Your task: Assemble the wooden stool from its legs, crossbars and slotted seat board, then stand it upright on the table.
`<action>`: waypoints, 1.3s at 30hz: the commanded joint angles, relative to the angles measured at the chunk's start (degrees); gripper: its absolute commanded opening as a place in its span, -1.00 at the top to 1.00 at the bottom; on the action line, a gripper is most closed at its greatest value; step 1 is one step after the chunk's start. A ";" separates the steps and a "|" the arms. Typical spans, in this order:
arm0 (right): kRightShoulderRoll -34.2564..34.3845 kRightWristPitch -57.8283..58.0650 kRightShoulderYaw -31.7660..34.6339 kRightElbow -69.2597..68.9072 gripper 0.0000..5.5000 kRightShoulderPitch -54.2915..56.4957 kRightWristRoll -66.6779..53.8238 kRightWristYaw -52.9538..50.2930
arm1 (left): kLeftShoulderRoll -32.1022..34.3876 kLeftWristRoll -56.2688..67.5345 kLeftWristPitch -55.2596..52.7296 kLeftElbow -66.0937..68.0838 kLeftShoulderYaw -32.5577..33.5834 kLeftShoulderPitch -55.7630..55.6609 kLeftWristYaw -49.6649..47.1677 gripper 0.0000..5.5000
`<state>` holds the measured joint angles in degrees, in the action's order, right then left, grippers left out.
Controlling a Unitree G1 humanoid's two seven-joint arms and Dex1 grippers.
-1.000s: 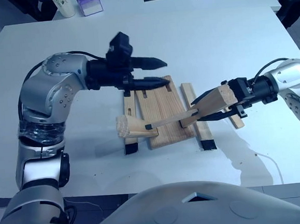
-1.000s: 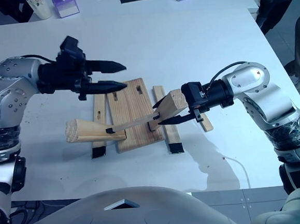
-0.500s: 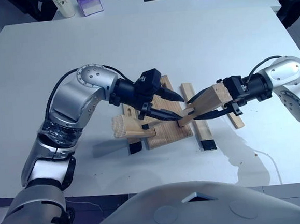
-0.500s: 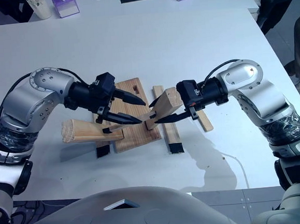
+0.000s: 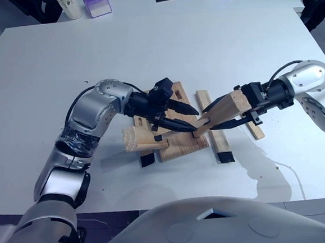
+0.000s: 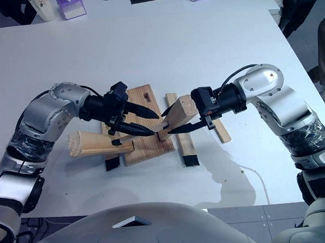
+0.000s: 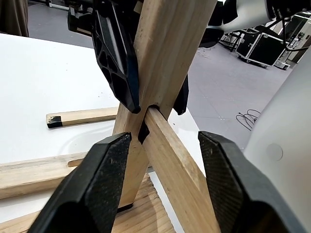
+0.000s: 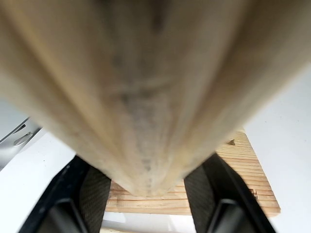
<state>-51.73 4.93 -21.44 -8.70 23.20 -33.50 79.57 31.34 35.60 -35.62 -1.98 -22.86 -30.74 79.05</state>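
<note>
**A:** What's moved?

**B:** The left gripper (image 5: 192,121) has dropped from above the seat board (image 5: 178,147) down to the crossbar (image 5: 177,132), and its arm has folded in with it. The right side has hardly shifted.

**A:** Where does the frame sit now?

**B:** The crossbar joins two legs. The right leg (image 5: 226,106) is clenched in the right gripper (image 5: 218,117) and tilts up off the board. The other leg (image 5: 141,137) stands up from a slot near the board's left edge. The board lies flat about midway along the table (image 5: 202,51), nearer its front edge.

**A:** And the left fingers (image 7: 104,184)?

**B:** Spread, one on each side of the crossbar, gripping nothing (the left wrist view shows a gap on both sides).

**A:** What else is there?

**B:** A black-tipped slat (image 5: 216,145) just right of the board, and a shorter slat (image 5: 257,131) under the right wrist.

**A:** Risks?

**B:** I'd judge the joint to be the weak spot. If the left fingers close off-centre, or the right arm twists, the crossbar could lever out of its notch in the right leg. The other leg could then tilt or work loose from its slot.
</note>
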 commanded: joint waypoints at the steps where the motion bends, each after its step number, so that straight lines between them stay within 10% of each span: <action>1: -1.75 2.92 -7.26 2.32 0.27 -3.45 12.98 1.95 | 0.81 -0.90 -5.97 2.39 3.71 1.90 -6.57 0.07; 11: -2.75 3.92 -5.66 0.91 0.27 -5.14 11.19 0.36 | 12.30 3.94 -5.95 1.47 22.94 -2.83 -5.66 0.07; 19: -5.39 6.86 -1.68 -3.14 0.27 -8.23 7.25 -1.44 | 32.99 -16.45 26.08 -7.97 26.18 34.47 7.07 -0.41; 30: -5.20 8.13 -1.29 -4.04 0.27 -7.87 7.37 -0.59 | 27.42 -7.18 19.33 -20.29 26.57 34.48 2.09 -0.50; 39: -5.06 7.63 -1.75 -3.25 0.27 -7.07 7.86 0.28 | 24.10 1.10 12.21 -25.46 27.33 32.99 -2.22 0.05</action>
<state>-54.14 8.31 -18.41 -13.96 18.89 -33.86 76.57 55.67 34.82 -21.77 -25.82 4.00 3.12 77.83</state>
